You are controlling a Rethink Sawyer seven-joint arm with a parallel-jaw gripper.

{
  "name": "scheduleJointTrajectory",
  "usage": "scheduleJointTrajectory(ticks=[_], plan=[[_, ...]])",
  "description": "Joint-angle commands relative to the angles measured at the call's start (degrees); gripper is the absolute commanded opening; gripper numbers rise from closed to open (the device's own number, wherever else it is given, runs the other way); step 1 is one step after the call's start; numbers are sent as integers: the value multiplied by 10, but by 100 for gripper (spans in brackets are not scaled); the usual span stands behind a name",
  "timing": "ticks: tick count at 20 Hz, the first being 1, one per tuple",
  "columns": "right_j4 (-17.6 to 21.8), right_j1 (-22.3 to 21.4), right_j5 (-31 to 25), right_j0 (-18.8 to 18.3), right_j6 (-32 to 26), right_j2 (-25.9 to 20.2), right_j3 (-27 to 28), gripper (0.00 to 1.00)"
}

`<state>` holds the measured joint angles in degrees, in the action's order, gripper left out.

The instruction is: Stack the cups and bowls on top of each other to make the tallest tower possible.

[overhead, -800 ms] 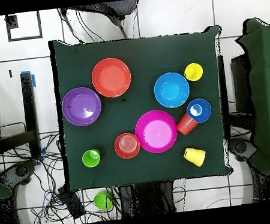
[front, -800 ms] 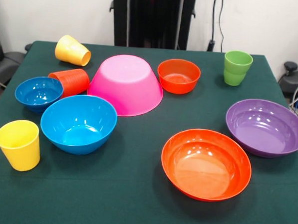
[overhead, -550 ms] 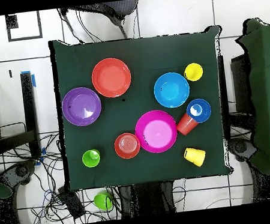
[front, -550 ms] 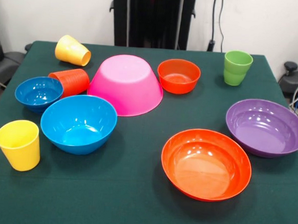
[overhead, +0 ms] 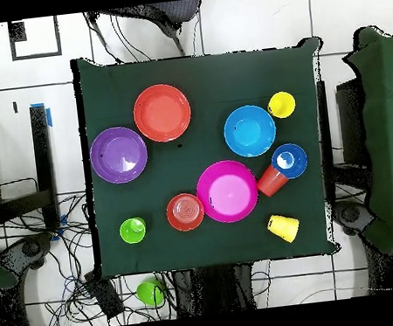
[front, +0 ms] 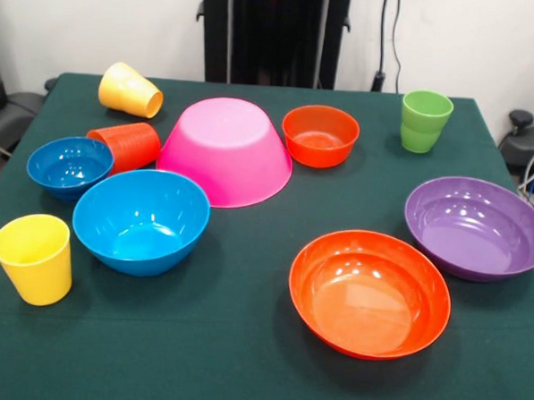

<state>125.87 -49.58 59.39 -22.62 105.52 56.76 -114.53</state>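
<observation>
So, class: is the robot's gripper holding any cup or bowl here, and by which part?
Nothing is held. No gripper shows in either view; every cup and bowl rests on the table.

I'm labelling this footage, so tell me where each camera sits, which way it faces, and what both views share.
Front view: set low across the table, looking over the dishes at the black pedestal; no gripper shows.
Overhead view: above the green table, looking straight down; no arm or gripper shows.
Shared: the upside-down pink bowl, the green cup and the other dishes, turned half round between views.
</observation>
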Motion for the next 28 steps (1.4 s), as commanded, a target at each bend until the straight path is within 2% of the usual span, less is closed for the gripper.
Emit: scheduleJointTrajectory(ticks=[1, 5, 12, 15, 21, 28], plan=[[-92, -15, 14, 58, 93, -46, -93, 100], [-120, -2, 0, 96, 121, -43, -95, 100], [-164, -8, -12, 119, 144, -59, -109, 100], [-185, -14, -30, 117, 140, -75, -121, 100], [-222, -35, -69, 90, 106, -122, -152, 100], [-273, -43, -97, 94, 88, -157, -174, 100]])
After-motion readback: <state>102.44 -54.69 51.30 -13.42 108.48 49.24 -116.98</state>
